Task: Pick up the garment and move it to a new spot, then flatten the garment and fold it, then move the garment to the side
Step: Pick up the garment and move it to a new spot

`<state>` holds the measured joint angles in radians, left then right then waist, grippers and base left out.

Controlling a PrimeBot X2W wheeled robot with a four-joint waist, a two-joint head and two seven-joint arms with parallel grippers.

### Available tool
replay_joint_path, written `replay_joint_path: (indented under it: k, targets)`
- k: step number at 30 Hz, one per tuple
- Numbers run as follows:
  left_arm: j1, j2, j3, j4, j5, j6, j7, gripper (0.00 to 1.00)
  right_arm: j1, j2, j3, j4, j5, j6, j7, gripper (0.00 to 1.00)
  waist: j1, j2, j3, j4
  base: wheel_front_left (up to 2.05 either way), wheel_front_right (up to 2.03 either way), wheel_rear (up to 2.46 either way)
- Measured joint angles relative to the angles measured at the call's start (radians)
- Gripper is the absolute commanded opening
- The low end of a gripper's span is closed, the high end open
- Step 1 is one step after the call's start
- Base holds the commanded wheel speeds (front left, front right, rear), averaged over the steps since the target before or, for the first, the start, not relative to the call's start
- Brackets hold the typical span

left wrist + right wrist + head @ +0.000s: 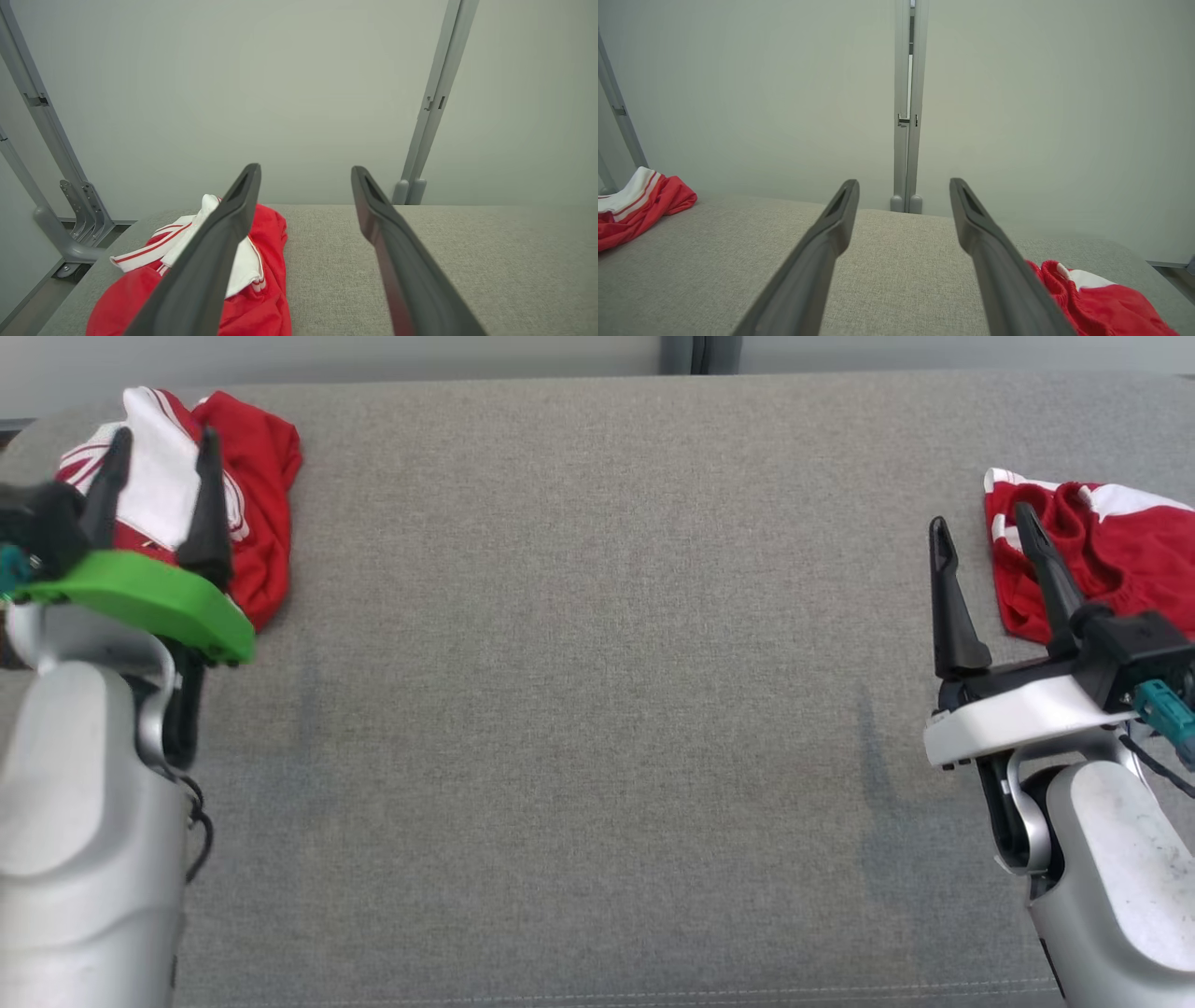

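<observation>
Grey woven fabric is seen covering the table (597,663), which runs across the whole head view. A crumpled red-and-white garment (261,476) is laid in the upper left of that frame, close to the table's far corner. In the left wrist view, the same garment (261,298) is found at the lower left, partly covered by one dark finger.

The left pincer (164,439) is held over this garment, with its fingers spread wide and nothing gripped between them. In its own wrist view the left pincer (306,170) is shown wide, with bare table and pale wall in the gap. Neither finger touches the cloth.

A second red-and-white garment (1111,551) is bunched at the right edge of the head view. The right pincer (980,518) is placed just beside it, also spread wide and holding nothing. From the right wrist view the right pincer (903,183) is pointed at the wall, the second garment (1101,308) at lower right and the first garment (640,210) far off at the left edge.
</observation>
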<state>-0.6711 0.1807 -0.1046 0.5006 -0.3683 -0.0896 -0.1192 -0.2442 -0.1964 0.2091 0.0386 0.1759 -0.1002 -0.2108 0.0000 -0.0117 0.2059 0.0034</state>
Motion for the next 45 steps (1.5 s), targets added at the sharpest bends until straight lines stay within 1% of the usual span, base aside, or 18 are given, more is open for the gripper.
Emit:
replay_joint_path:
  k: [4,8,11,15,22,28,43,45]
  targets:
    - [0.104,-0.047,-0.016,-0.023,0.002,-0.004,-0.058,1.00,0.035,0.008,-0.006,0.013,0.004,-0.006,-0.001,1.00,0.0000,0.0000,-0.039,0.006,0.00,0.00,0.00]
    - [0.196,-0.073,-0.026,-0.035,0.002,-0.004,-0.094,1.00,0.064,0.011,-0.010,0.021,0.010,-0.007,-0.008,1.00,0.0000,0.0000,-0.078,0.011,0.00,0.00,0.00]
    - [0.261,-0.082,-0.030,-0.047,0.002,-0.004,-0.102,1.00,0.085,0.018,-0.010,0.030,0.016,-0.007,-0.008,1.00,0.0000,0.0000,-0.108,0.014,0.00,0.00,0.00]
    - [0.336,-0.105,-0.029,-0.063,0.002,0.009,-0.103,1.00,0.117,0.035,-0.007,0.039,0.019,-0.007,-0.009,1.00,0.0000,0.0000,-0.146,0.016,0.00,0.00,0.00]
    - [0.443,-0.105,-0.027,-0.119,0.002,0.032,-0.112,1.00,0.165,0.044,-0.001,0.043,0.029,-0.008,-0.009,1.00,-0.0001,0.0000,-0.201,0.015,0.00,0.00,0.00]
    - [0.508,-0.106,-0.029,-0.179,0.002,0.053,-0.119,1.00,0.209,0.064,0.005,0.043,0.045,-0.009,-0.009,1.00,0.0000,0.0000,-0.225,0.006,0.00,0.00,0.00]
    - [0.576,-0.110,-0.058,-0.285,0.003,0.065,-0.121,1.00,0.233,0.066,0.016,0.042,0.046,-0.009,-0.009,1.00,0.0000,0.0000,-0.234,0.000,0.00,0.00,0.00]
    - [0.584,-0.110,-0.058,-0.295,0.003,0.073,-0.121,1.00,0.233,0.066,0.015,0.041,0.046,-0.009,-0.009,1.00,0.0000,0.0000,-0.234,0.002,0.00,0.00,0.00]
